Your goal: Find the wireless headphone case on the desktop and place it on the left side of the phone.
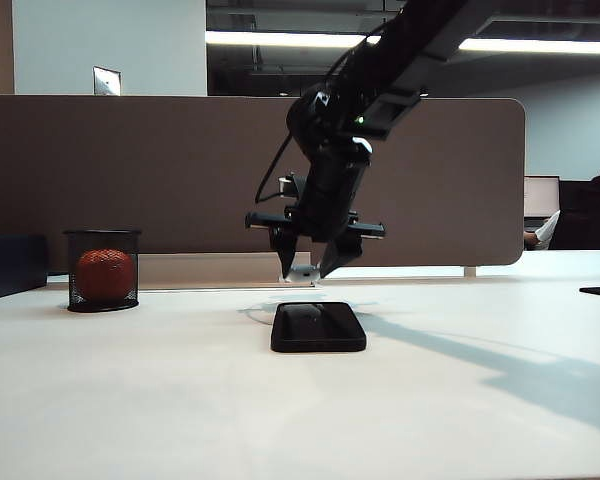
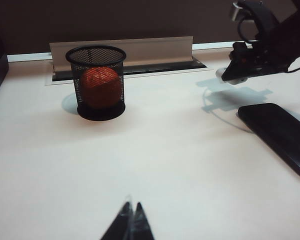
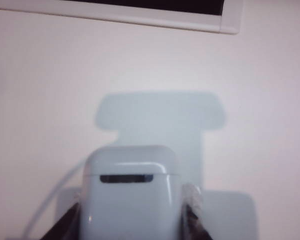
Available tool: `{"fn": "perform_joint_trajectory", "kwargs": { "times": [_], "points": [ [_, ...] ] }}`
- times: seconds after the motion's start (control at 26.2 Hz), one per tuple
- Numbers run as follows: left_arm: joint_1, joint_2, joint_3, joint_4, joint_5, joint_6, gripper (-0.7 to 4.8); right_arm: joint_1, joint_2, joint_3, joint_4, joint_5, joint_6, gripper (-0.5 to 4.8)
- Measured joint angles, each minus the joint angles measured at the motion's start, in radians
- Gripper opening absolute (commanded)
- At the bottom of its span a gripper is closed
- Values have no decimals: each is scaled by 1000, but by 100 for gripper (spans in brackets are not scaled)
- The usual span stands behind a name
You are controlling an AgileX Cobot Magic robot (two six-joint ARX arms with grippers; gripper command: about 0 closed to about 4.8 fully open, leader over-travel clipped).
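Observation:
The wireless headphone case [image 3: 131,195] is a small glossy white pebble with a dark slot, and my right gripper [image 3: 132,217] is shut on it, one finger on each side. In the exterior view this gripper [image 1: 302,272] hangs pointing down above the desktop [image 1: 130,400], just behind the far end of the phone [image 1: 318,326], a flat black slab. The case [image 1: 301,270] shows as a white bit between the fingertips, clear of the table. My left gripper [image 2: 131,207] is shut and empty, low over bare desktop, with the phone [image 2: 280,135] off to its side.
A black mesh cup holding an orange ball [image 1: 103,270] stands at the back left, also seen as the cup [image 2: 99,82] ahead of my left gripper. A brown partition [image 1: 180,170] closes the back edge. The thin curved line on the table is the shadow of my right arm's cable.

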Motion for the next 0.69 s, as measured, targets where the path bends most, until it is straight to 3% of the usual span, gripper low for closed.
{"fn": "perform_joint_trajectory", "kwargs": {
  "times": [0.69],
  "points": [
    [0, 0, 0, 0, 0, 0, -5, 146, -64, 0, -147, -6, 7, 198]
  ]
}}
